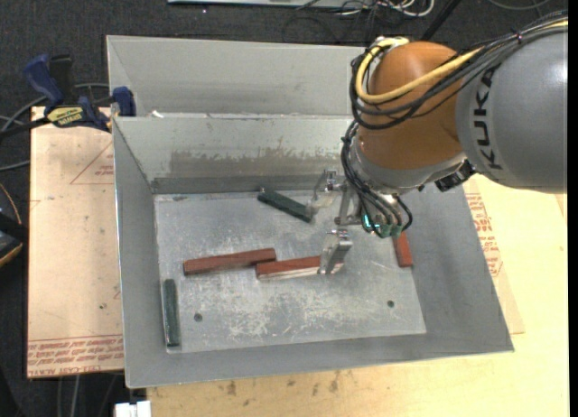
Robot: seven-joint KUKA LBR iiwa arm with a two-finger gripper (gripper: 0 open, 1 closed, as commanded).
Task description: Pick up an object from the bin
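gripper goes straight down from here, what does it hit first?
Likely the right end of the nearest red-brown stick, mid-bin; the gripper is just over it. Depth is unclear: it may miss and meet the bin floor.

Scratched grey metal bin: left reddish-brown bar, middle reddish-brown bar, right reddish-brown bar; front dark green bar, rear dark green bar; orange wrist cover, yellow cables, grey arm.

One camera looks down into the bin from above, slightly obliquely.
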